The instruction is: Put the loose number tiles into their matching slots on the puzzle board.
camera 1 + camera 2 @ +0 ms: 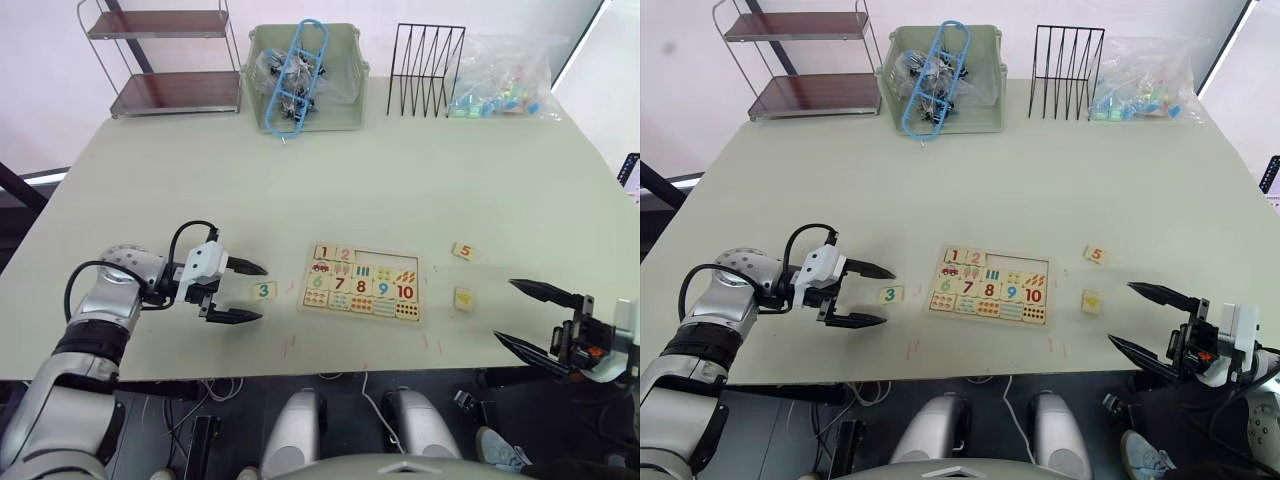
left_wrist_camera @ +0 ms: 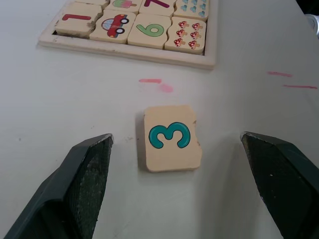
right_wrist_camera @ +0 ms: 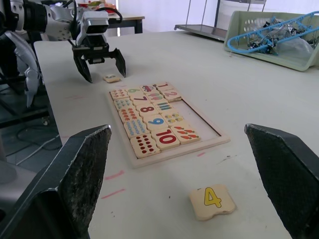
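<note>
While table [image 1: 420, 180] held everything, green bin [image 1: 352, 100] at far edge contained blue plastic frame [image 1: 300, 75] and bagged parts; clear bag [image 1: 505, 75] of coloured pieces sat beside black wire rack [image 1: 427, 70]; two-tier shelf [image 1: 165, 62] stood at far left corner. Puzzle board [image 1: 362, 282] lay near front edge, 1 and 2 seated in top-row slots [image 1: 385, 261], rest of that row bare. Left gripper [image 1: 242, 291] released, fingers spread either side of 3 tile [image 1: 263, 291], not touching. Right gripper [image 1: 528, 315] released, near 4 tile [image 1: 464, 298]. 5 tile [image 1: 462, 251] loose, right of board.
</note>
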Robot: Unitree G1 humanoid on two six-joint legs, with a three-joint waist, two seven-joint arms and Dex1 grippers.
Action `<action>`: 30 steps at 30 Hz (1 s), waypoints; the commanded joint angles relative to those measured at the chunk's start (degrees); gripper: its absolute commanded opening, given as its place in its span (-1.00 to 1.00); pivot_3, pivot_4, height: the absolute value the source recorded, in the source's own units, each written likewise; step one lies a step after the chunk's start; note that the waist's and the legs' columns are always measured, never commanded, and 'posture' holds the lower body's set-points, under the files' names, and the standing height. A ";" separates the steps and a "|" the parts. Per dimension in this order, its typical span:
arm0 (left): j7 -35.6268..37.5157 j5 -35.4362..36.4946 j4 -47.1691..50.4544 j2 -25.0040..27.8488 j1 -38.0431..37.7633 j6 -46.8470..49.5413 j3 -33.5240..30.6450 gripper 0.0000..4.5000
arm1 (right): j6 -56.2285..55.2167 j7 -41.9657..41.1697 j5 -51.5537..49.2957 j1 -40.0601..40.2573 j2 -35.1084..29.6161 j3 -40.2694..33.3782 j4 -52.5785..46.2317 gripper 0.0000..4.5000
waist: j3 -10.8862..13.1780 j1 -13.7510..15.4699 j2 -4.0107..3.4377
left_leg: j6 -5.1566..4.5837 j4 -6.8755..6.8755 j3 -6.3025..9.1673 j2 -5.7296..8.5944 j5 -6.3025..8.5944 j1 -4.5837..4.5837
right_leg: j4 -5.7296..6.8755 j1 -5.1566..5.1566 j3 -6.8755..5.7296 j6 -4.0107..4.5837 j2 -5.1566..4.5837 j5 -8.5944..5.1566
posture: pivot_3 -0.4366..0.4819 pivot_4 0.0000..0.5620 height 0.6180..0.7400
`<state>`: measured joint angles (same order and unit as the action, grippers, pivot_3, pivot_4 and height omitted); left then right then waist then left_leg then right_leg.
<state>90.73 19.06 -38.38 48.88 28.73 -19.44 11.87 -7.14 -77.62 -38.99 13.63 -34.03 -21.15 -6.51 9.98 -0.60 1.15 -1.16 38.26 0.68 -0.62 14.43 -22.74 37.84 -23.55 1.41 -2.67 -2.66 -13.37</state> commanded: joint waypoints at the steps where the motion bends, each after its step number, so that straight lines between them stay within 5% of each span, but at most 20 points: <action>1: 1.77 -1.30 -2.19 -0.20 0.83 -2.19 -0.34 0.94 | -0.95 0.05 -0.35 -0.45 -0.31 -0.75 -1.21 1.00 | 0.00 0.00 0.00 | 0.00 0.00 0.00 0.00 0.00 0.00 | 0.00 0.00 0.00 0.00 0.00 0.00 | -0.05 -0.47 1.00; 8: 1.77 -0.74 -1.72 -1.26 -0.40 -3.01 -0.27 0.84 | -1.34 -0.27 -0.17 -1.17 -0.11 -0.51 -0.40 1.00 | -0.01 0.15 -0.02 | 0.00 0.01 0.00 0.00 0.00 0.01 | 0.01 0.01 0.00 0.00 0.00 0.00 | -0.05 -0.47 1.00; 11: 1.77 -0.55 -1.68 -1.32 -0.66 -2.98 -0.17 0.35 | -1.45 -0.32 -0.13 -1.24 -0.09 -0.45 -0.30 1.00 | -0.01 0.12 -0.02 | 0.00 0.01 -0.01 0.00 0.00 0.01 | 0.01 0.01 0.01 0.00 -0.01 0.00 | -0.05 -0.47 1.00; 15: 1.77 -0.17 -2.09 -1.65 -0.40 -2.49 -0.40 -0.54 | -1.44 -0.36 -0.09 -1.32 -0.03 -0.27 -0.40 1.00 | -0.01 0.06 -0.02 | 0.00 0.01 0.00 0.00 0.00 0.02 | 0.02 0.01 0.01 0.00 0.00 0.00 | -0.05 -0.47 1.00; 25: 1.77 0.62 -1.42 -0.20 2.36 -2.06 0.36 -0.59 | -1.62 -0.08 0.13 -0.99 0.43 -0.07 -0.82 1.00 | -0.01 0.14 -0.01 | 0.00 0.02 0.00 0.01 0.00 0.01 | 0.02 0.01 0.00 0.00 0.00 0.00 | -0.05 -0.47 1.00; 30: 1.77 2.84 4.79 1.14 4.52 5.63 -1.24 -0.59 | -1.49 1.62 0.16 0.16 1.57 0.10 -2.72 1.00 | 0.00 0.16 0.00 | 0.00 0.04 0.04 0.02 0.00 -0.03 | 0.02 0.00 -0.03 0.00 0.00 0.01 | -0.05 -0.47 1.00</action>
<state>90.79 19.73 -37.60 48.15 32.40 -16.73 11.79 -7.80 -76.92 -38.42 13.10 -32.86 -20.72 -6.67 9.98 -0.44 1.14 -1.16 38.30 0.72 -0.61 14.43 -22.77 37.86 -23.55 1.38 -2.67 -2.66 -13.37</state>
